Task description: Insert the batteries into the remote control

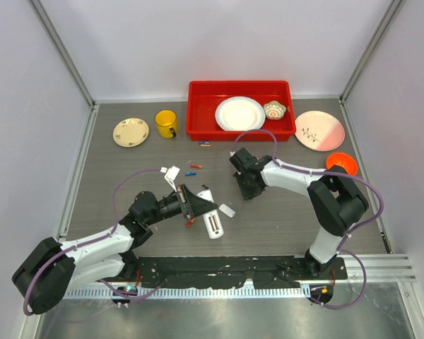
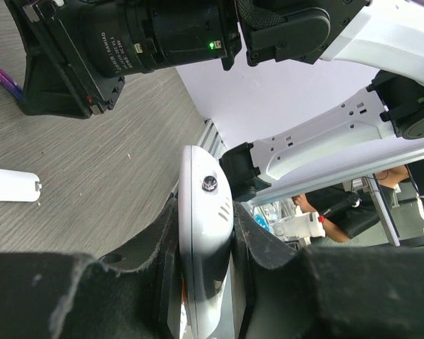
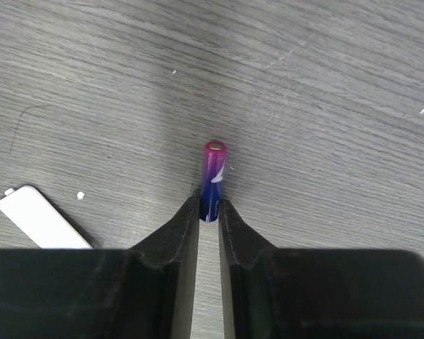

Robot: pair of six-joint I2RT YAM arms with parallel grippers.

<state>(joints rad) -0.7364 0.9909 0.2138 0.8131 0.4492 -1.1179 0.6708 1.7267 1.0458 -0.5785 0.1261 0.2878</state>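
I'm watching the left hand clamping the remote edge-on between its fingers, near the middle of the table. The right hand is pinching the near end of a blue and pink battery down at the table, just right of the remote. The white cover is lying loose between the two hands. More batteries are lying farther back, left of the right hand.

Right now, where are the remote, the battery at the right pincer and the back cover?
remote (image 2: pixel 201 212), left wrist view, its white side.
battery (image 3: pixel 213 180), right wrist view, mid-body.
back cover (image 3: pixel 42 222), right wrist view, flat face.
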